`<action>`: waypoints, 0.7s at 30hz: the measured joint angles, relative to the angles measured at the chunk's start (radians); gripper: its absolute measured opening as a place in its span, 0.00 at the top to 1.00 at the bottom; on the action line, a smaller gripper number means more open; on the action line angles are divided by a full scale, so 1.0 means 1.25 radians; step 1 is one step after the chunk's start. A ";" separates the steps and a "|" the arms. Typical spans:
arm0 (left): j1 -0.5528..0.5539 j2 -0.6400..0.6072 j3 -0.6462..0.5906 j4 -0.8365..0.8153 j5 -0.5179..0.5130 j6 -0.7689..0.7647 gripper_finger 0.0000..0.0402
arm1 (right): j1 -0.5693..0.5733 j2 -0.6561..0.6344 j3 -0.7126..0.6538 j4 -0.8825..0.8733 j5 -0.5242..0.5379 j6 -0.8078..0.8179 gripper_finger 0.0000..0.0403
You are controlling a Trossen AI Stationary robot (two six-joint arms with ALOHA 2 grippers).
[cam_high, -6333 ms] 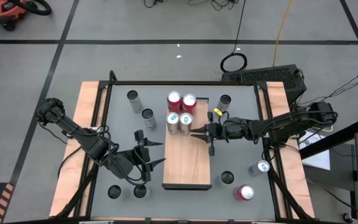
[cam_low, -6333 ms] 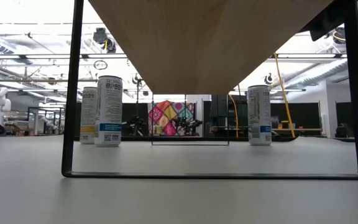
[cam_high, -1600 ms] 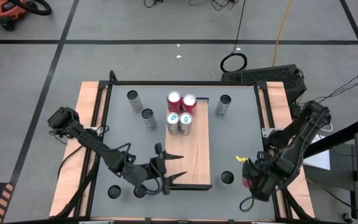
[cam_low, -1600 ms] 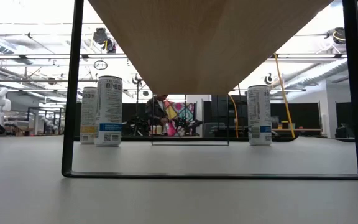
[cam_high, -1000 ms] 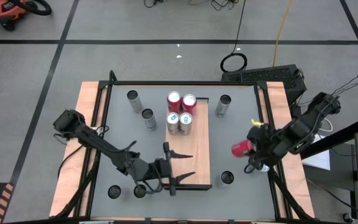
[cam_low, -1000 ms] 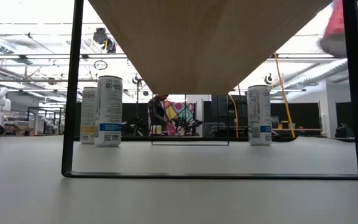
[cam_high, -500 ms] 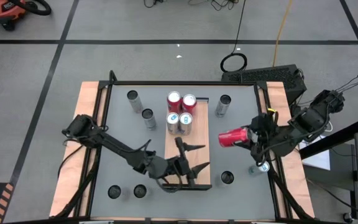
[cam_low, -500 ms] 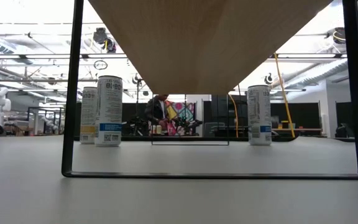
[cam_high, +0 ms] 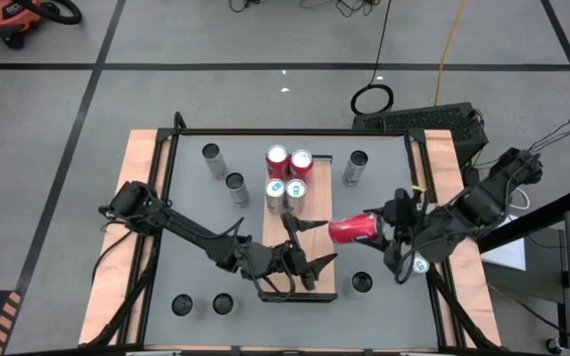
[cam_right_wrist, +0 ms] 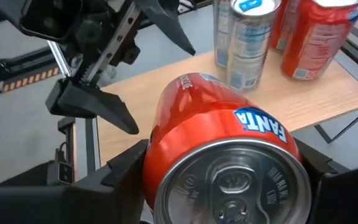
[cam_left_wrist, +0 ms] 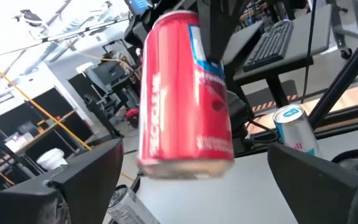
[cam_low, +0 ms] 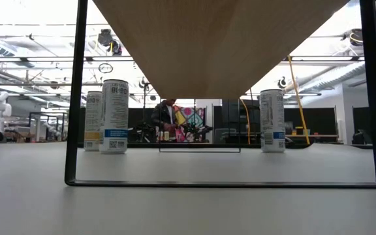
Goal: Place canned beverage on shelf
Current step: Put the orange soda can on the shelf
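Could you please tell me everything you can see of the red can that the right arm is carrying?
The red can is a glossy metal drink can with "FANTA" in white on a blue patch and a silver pull-tab lid. The right gripper clamps it near the lid end, so it is tipped on its side in the air, its base pointing across the shelf's right edge toward the open left gripper.

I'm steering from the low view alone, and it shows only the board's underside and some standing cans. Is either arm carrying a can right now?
Observer: Yes. The right gripper holds a red can on its side above the shelf's right edge.
Operator: And the left arm?
Observer: The left gripper is open over the shelf's near half, facing that can.
Operator: Anything already on the shelf?
Observer: Four cans stand at its far end: two red cans and two silver cans.
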 joint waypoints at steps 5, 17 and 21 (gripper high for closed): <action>-0.001 0.000 0.000 0.000 -0.002 0.012 0.01 | 0.000 0.028 0.000 0.063 -0.001 -0.034 0.42; 0.000 0.000 0.000 0.000 -0.002 0.011 0.01 | 0.000 0.075 0.000 0.169 -0.002 -0.124 0.42; 0.000 0.000 0.000 -0.001 -0.006 0.006 0.01 | 0.001 0.083 0.000 0.185 -0.003 -0.134 0.42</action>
